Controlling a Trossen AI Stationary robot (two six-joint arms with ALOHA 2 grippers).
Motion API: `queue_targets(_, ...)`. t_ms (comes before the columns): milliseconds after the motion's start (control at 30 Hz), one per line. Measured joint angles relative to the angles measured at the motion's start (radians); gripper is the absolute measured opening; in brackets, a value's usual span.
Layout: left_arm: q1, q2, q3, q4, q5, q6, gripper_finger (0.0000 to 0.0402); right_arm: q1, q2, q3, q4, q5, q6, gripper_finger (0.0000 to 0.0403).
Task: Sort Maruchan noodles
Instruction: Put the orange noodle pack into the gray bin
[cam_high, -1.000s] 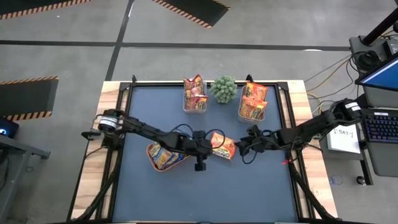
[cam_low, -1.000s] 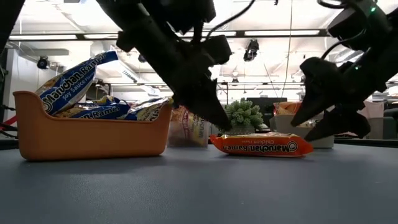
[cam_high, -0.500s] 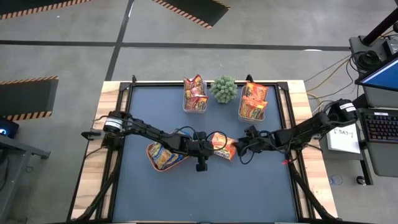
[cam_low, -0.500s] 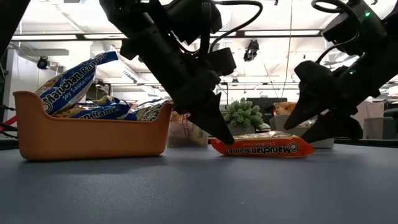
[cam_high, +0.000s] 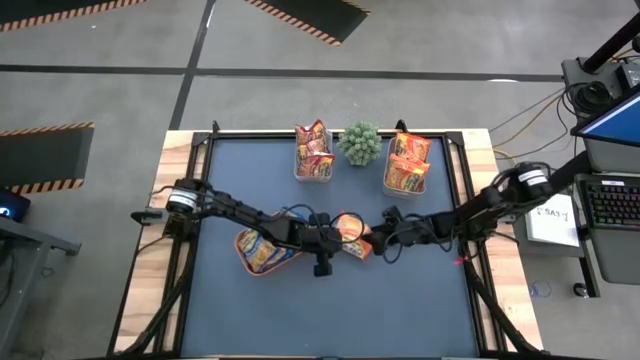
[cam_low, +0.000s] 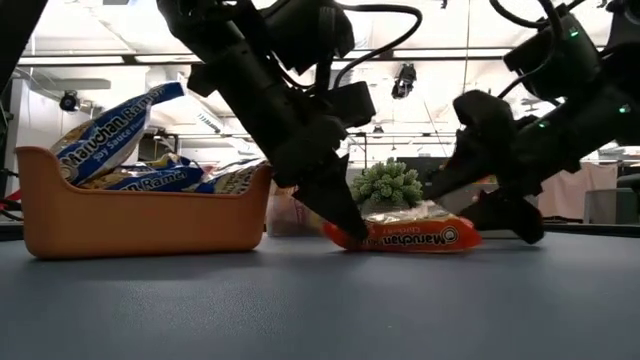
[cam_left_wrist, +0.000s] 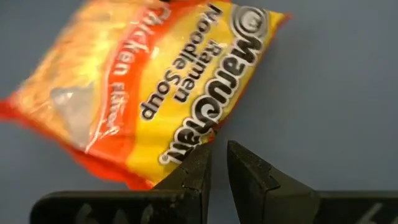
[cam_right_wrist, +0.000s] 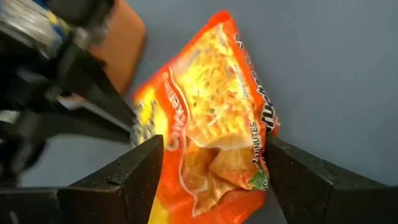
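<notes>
An orange Maruchan noodle packet (cam_high: 352, 236) lies flat on the blue table mat, mid-table. My left gripper (cam_low: 348, 226), fingers shut, slants down onto the packet's left end. My right gripper (cam_right_wrist: 214, 171) stands open, one finger on either side of the packet's right end (cam_low: 470, 234). Yellow-and-blue packets fill an orange tray (cam_high: 262, 252) left of the loose packet. Two clear tubs (cam_high: 315, 152) (cam_high: 407, 162) at the far edge hold more orange packets upright. My left gripper presses its shut fingertips (cam_left_wrist: 198, 163) on the packet's yellow edge (cam_left_wrist: 180, 149) at its left end, slanting down from the table's left. The packet stays on the mat. My right gripper reaches slanting down from the table's right, its open fingers (cam_right_wrist: 143, 171) astride the packet's right end (cam_right_wrist: 217, 155). The packet's sides reach both fingers' inner faces; whether they touch I cannot tell.
A small green plant (cam_high: 360, 143) stands between the two tubs at the far edge. The mat's near half (cam_high: 330, 310) is bare. The tray's wall (cam_low: 150, 215) stands close to the left arm.
My right gripper has moved toward the table's left and tipped nearer to level, bringing its open fingers around the packet's right end. The packet has slid a little toward the left, under my left gripper's fingertips, and turned slightly on the mat.
</notes>
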Motion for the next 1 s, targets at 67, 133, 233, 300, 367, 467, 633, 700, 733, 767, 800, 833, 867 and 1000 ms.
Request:
queue_targets(67,-0.002,0.0,-0.001,-0.002,0.002,-0.001,0.0037,-0.008,0.031,0.0,0.093,-0.012,-0.014,0.0253)
queue_targets(133,-0.002,0.0,-0.001,-0.01,0.007,-0.003,0.0037,-0.017,0.049,0.0,0.147,-0.018,-0.022,0.0248)
queue_targets(233,-0.001,0.0,-0.001,-0.012,0.007,-0.009,0.0037,-0.028,0.077,0.0,0.184,-0.025,-0.033,0.0235)
queue_targets(300,-0.001,0.0,-0.003,-0.01,0.006,-0.01,0.0037,-0.035,0.095,0.001,0.196,-0.03,-0.033,0.0226)
queue_targets(367,-0.001,0.0,-0.006,-0.007,0.006,-0.01,0.0037,-0.038,0.111,0.002,0.203,-0.027,-0.038,0.0219)
queue_targets(467,-0.001,0.0,-0.006,-0.008,0.006,-0.011,0.0037,-0.037,0.143,0.004,0.242,-0.01,-0.081,0.0206)
queue_targets(633,-0.002,0.021,-0.006,0.019,0.006,-0.02,0.0037,-0.039,0.175,0.004,0.33,0.006,-0.131,0.0164)
queue_targets(700,-0.002,0.029,-0.006,0.025,0.004,-0.027,0.0037,-0.039,0.174,0.004,0.329,0.011,-0.132,0.0139)
queue_targets(733,-0.002,0.033,-0.006,0.027,0.003,-0.028,0.0037,-0.039,0.174,0.004,0.327,0.011,-0.134,0.0124)
queue_targets(767,-0.002,0.034,-0.005,0.028,0.002,-0.029,0.0037,-0.039,0.173,0.004,0.327,0.012,-0.14,0.0109)
queue_targets(800,-0.002,0.034,-0.005,0.028,0.001,-0.03,0.0037,-0.039,0.168,0.003,0.326,0.012,-0.149,0.0094)
queue_targets(833,-0.002,0.034,-0.005,0.028,0.001,-0.031,0.0037,-0.039,0.166,0.002,0.326,0.012,-0.158,0.0078)
queue_targets(867,-0.002,0.033,-0.005,0.028,0.001,-0.031,0.0037,-0.039,0.165,0.002,0.329,0.012,-0.167,0.0063)
queue_targets(1000,-0.002,0.015,-0.005,0.015,-0.003,-0.028,0.0037,-0.039,0.136,-0.006,0.323,0.008,-0.219,0.0017)
